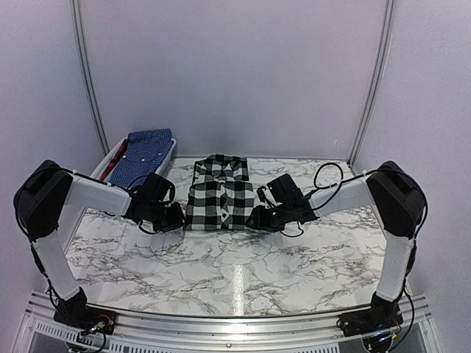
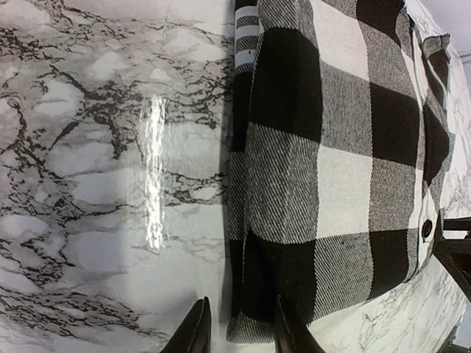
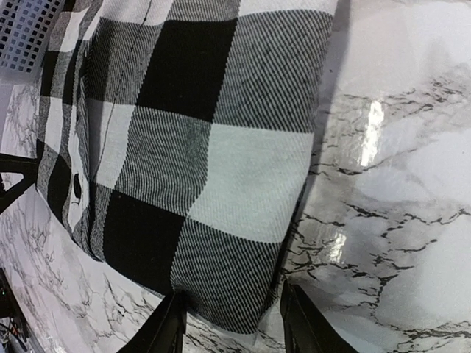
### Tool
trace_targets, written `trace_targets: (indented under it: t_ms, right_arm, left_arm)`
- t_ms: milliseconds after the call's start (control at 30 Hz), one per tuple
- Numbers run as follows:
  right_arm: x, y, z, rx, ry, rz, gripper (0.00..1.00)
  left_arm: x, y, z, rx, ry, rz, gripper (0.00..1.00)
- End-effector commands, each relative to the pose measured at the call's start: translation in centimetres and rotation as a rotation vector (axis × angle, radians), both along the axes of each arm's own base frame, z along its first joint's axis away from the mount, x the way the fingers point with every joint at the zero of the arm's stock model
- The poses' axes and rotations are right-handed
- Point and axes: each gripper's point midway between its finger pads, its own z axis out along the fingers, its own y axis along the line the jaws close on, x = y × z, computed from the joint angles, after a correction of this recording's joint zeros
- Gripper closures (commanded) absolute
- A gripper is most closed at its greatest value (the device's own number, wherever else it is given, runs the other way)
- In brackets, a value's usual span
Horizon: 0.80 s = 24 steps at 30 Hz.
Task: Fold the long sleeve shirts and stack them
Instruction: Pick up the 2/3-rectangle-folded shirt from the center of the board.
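A black-and-white checked long sleeve shirt (image 1: 219, 195) lies folded flat on the marble table, collar toward the back. My left gripper (image 1: 173, 218) is at its near left corner and my right gripper (image 1: 261, 218) at its near right corner. In the left wrist view the left gripper (image 2: 243, 331) is open, straddling the corner of the shirt (image 2: 331, 147), with bare table between one finger and the hem. In the right wrist view the right gripper (image 3: 232, 323) is open around the other corner of the shirt (image 3: 199, 147). A blue long sleeve shirt (image 1: 146, 154) lies in the basket.
A white slotted basket (image 1: 109, 160) stands at the back left against the wall, and its corner (image 3: 26, 29) shows in the right wrist view. Bare marble table (image 1: 235, 265) stretches from the shirt to the near edge. Walls close in the back and sides.
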Motion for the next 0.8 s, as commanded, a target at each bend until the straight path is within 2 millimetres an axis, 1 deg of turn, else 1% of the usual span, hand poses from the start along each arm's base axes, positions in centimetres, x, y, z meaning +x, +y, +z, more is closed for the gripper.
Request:
trace_targets:
  t_ms: [0, 133, 300, 433, 600, 767]
  right_arm:
    - [-0.6, -0.6, -0.2, 0.015, 0.032, -0.017, 0.57]
    - [-1.0, -0.7, -0.4, 0.021, 0.042, -0.024, 0.59]
    - [-1.4, -1.2, -0.8, 0.018, 0.055, -0.032, 0.61]
    - [-1.0, -0.8, -0.6, 0.042, 0.042, -0.029, 0.64]
    - [-0.9, -0.9, -0.7, 0.041, 0.041, -0.033, 0.68]
    - [-1.0, -1.0, -0.8, 0.039, 0.04, -0.034, 0.7]
  left_arm:
    - [-1.4, -0.7, -1.1, -0.004, 0.05, -0.008, 0.71]
    - [-1.6, -0.5, -1.7, -0.007, 0.062, 0.017, 0.73]
    - [-1.8, -0.1, -2.1, 0.002, 0.074, 0.037, 0.74]
    - [-2.2, 0.2, -2.4, 0.008, 0.092, 0.051, 0.74]
    - [-2.6, 1.2, -2.4, 0.038, 0.09, 0.077, 0.7]
    - [-2.8, 0.9, -2.5, 0.025, 0.104, 0.069, 0.67]
